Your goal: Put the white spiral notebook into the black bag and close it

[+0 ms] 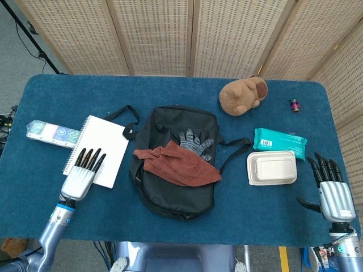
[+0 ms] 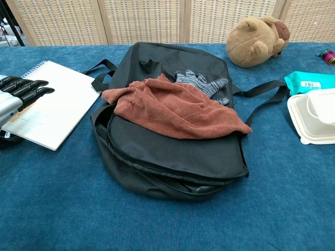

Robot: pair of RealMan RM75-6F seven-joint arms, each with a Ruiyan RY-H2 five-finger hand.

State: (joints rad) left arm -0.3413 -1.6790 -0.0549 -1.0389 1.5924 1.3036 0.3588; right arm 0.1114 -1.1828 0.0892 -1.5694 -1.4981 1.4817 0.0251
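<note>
The white spiral notebook (image 1: 105, 141) (image 2: 55, 110) lies flat on the blue table, left of the black bag (image 1: 181, 120) (image 2: 175, 154). My left hand (image 1: 82, 173) (image 2: 18, 97) rests with straight fingers on the notebook's near edge and holds nothing. The bag lies flat with its zip gaping along the near side. A rust-brown cloth (image 1: 178, 164) (image 2: 172, 112) and a grey glove (image 1: 195, 141) (image 2: 201, 81) lie across the bag. My right hand (image 1: 332, 190) is flat and open near the table's front right corner, far from the bag; the chest view does not show it.
A brown plush toy (image 1: 244, 95) sits behind the bag to the right. A teal wipes pack (image 1: 279, 141) and a white lidded box (image 1: 272, 168) lie right of the bag. A printed packet (image 1: 51, 131) lies left of the notebook. A small spool (image 1: 294, 105) is far right.
</note>
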